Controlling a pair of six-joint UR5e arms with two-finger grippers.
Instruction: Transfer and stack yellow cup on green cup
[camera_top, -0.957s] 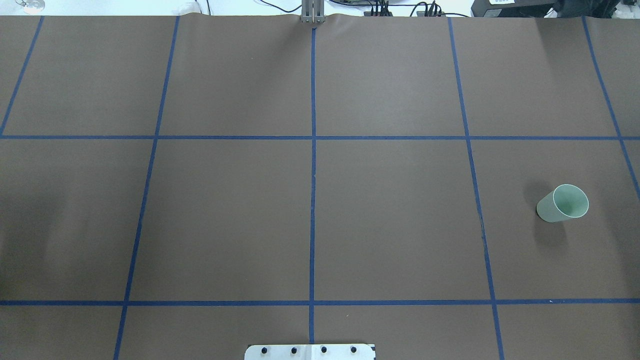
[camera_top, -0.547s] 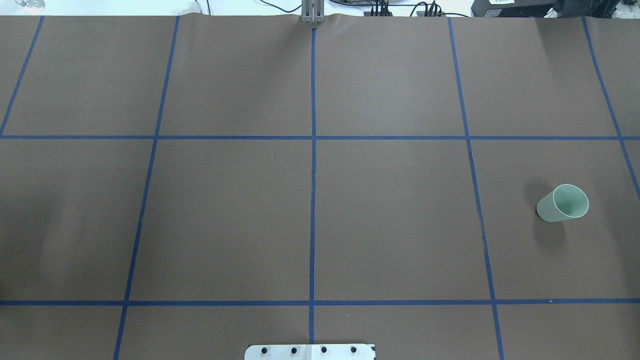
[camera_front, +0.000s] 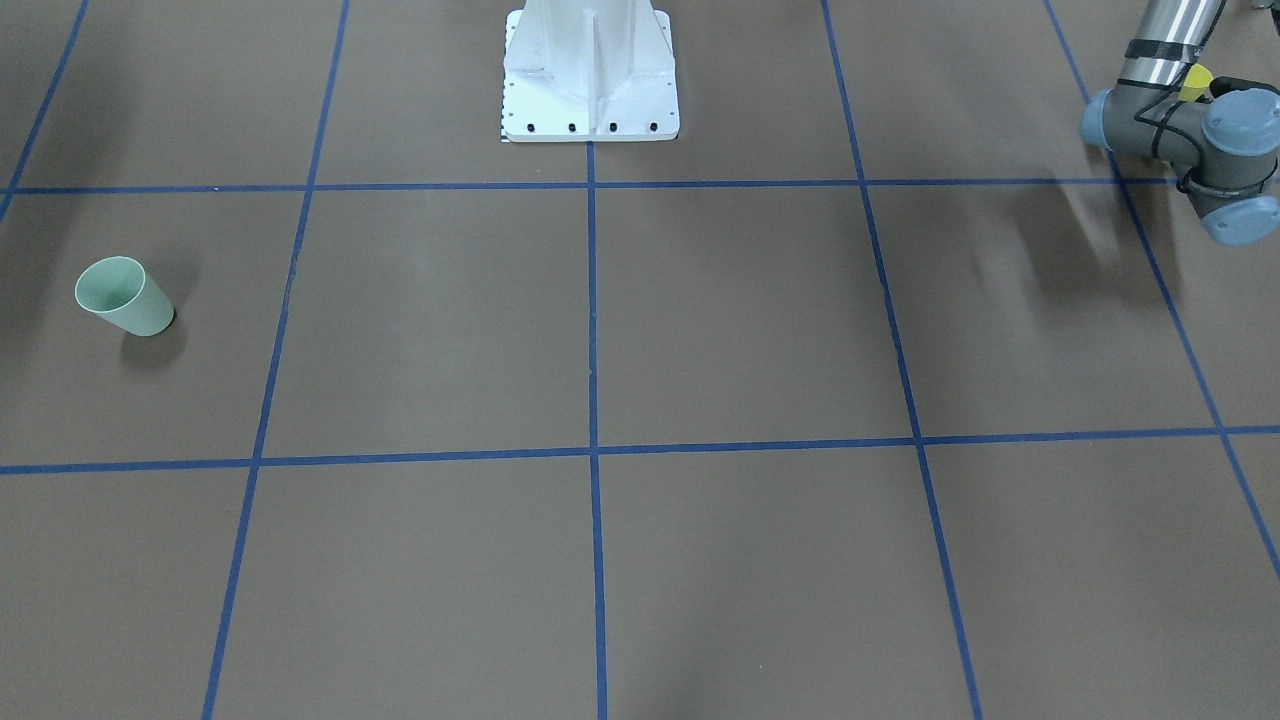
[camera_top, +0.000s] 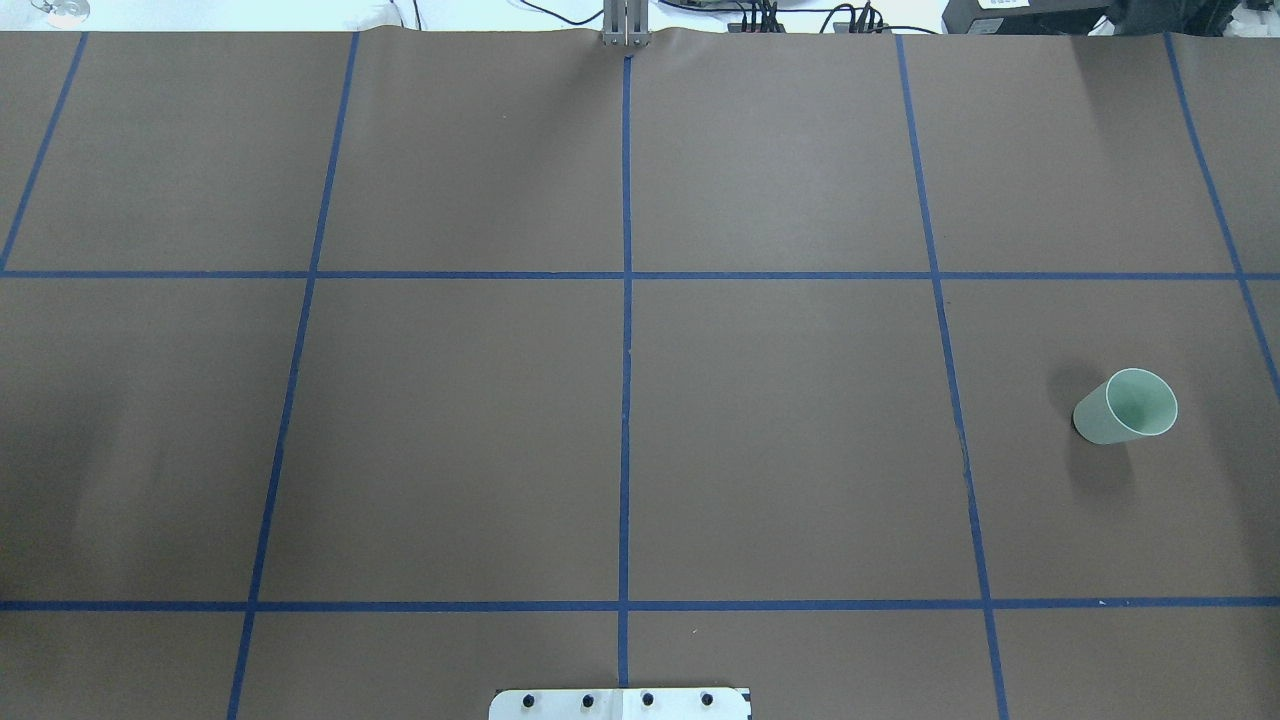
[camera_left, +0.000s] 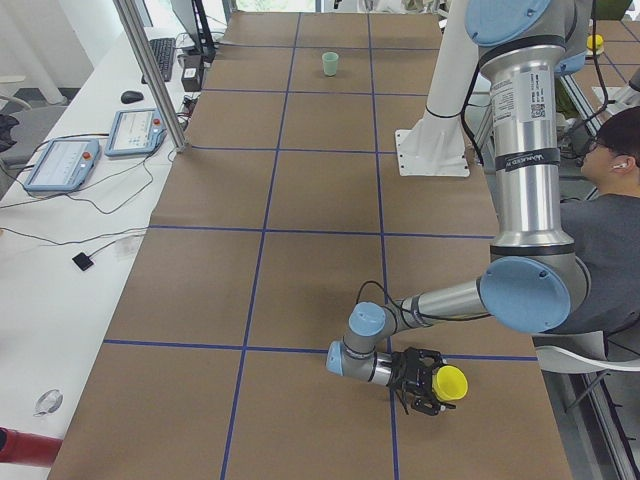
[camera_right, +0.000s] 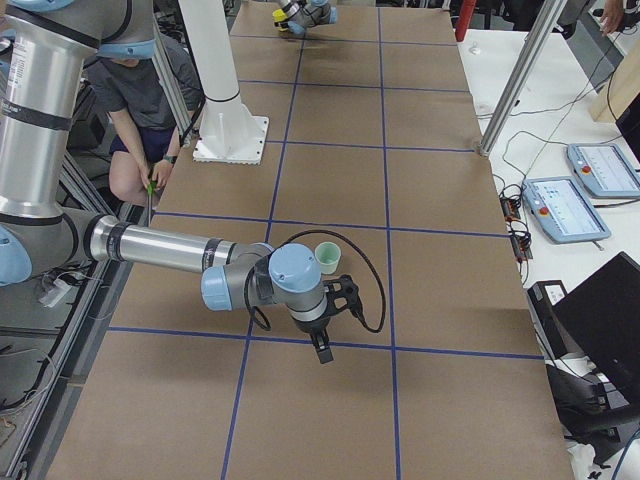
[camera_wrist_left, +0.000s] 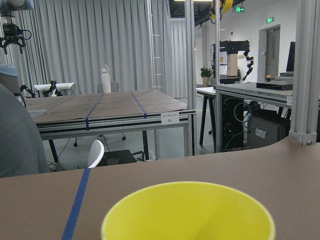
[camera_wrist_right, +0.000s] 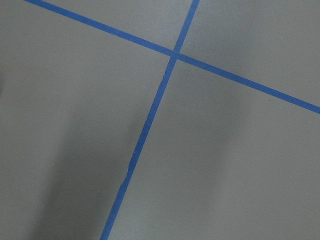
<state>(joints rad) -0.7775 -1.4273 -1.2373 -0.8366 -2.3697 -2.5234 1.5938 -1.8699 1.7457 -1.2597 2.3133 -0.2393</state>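
Observation:
The green cup (camera_top: 1125, 407) stands upright at the table's right side in the top view, at the left in the front view (camera_front: 122, 296) and near the middle in the right view (camera_right: 327, 257). The yellow cup (camera_left: 450, 383) sits at my left gripper (camera_left: 428, 385), low over the table's near left corner. Its rim fills the bottom of the left wrist view (camera_wrist_left: 190, 210), where no fingers show. A sliver of it shows behind the left arm (camera_front: 1196, 82). I cannot tell if the left gripper is shut. My right gripper (camera_right: 325, 345) hangs just in front of the green cup, and it is open.
The white robot base (camera_front: 590, 70) stands at the table's middle edge. A seated person (camera_left: 600, 230) is beside the table behind the left arm. A metal post (camera_left: 150, 70) and tablets (camera_left: 60, 165) are along the far side. Blue tape (camera_wrist_right: 150, 115) grids the brown tabletop.

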